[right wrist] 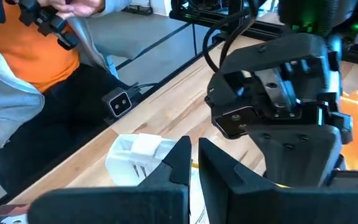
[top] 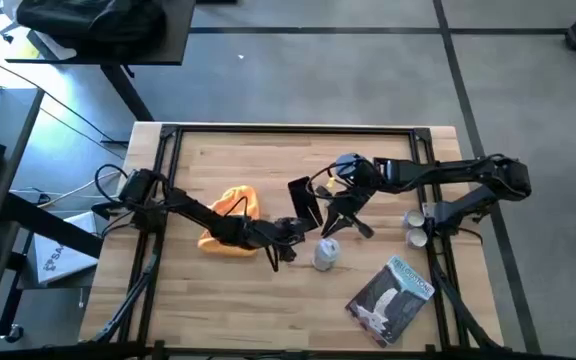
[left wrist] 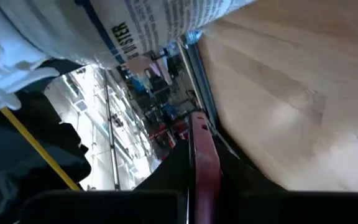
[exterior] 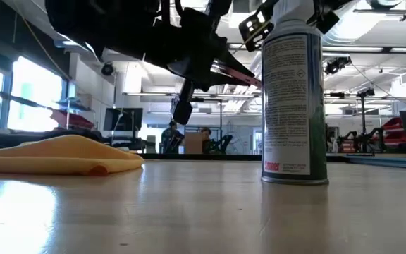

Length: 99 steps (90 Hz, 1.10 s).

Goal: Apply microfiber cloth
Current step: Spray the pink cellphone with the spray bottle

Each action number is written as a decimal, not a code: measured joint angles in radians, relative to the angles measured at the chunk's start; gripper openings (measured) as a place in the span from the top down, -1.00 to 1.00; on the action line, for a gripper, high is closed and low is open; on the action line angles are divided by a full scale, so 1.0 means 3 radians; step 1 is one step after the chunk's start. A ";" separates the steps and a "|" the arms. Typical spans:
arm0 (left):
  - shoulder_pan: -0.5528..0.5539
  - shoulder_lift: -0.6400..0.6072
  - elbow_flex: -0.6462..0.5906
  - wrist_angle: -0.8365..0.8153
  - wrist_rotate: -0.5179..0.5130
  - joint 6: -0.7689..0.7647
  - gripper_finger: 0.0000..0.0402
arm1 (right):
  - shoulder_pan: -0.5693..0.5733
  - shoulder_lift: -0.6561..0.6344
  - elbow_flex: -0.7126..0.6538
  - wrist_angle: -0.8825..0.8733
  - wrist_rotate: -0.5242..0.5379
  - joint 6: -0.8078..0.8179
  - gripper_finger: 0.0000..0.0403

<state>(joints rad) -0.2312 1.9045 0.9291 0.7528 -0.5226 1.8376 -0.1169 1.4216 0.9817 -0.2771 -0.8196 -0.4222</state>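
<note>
The wooden table [top: 248,300] carries the microfiber cloth [top: 230,220], crumpled left of centre beneath the left arm. The spray can [top: 327,254] stands upright near centre. The left gripper [top: 290,232] hovers beside it, fingers indiscernible; the right gripper [top: 340,228] above, fingers nearly together.

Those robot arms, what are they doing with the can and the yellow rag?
Both arms meet at the middle of the table, around a spray can standing upright. The left gripper hangs just beside the can, and the right gripper is right above it, near a black phone. The yellow cloth lies untouched on the wood behind the left arm. A printed packet lies nearer the front edge.
</note>
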 joint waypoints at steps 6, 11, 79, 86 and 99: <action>0.0015 0.0001 0.0000 -0.0009 0.0094 -0.0098 0.95 | 0.0000 0.0000 0.0000 -0.0003 -0.0001 0.0013 1.00; 0.0028 0.0001 0.0000 -0.0022 0.0078 -0.0148 0.95 | 0.0000 0.0000 0.0000 -0.0009 -0.0001 0.0013 1.00; -0.0031 -0.0091 0.0000 0.0176 -0.1178 0.0024 0.95 | 0.0000 -0.0001 -0.0001 -0.0074 -0.0003 0.0014 1.00; -0.0064 -0.0160 -0.0001 0.0203 -0.1204 0.0025 0.95 | 0.0000 -0.0001 -0.0001 -0.0083 -0.0003 0.0021 1.00; -0.0151 -0.0290 -0.0097 0.0177 -0.1265 0.0016 0.95 | 0.0000 -0.0001 -0.0003 -0.0091 -0.0003 0.0021 1.00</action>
<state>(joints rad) -0.2765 1.8174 0.8999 0.8060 -0.9022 1.8423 -0.1169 1.4212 0.9810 -0.3044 -0.8206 -0.4159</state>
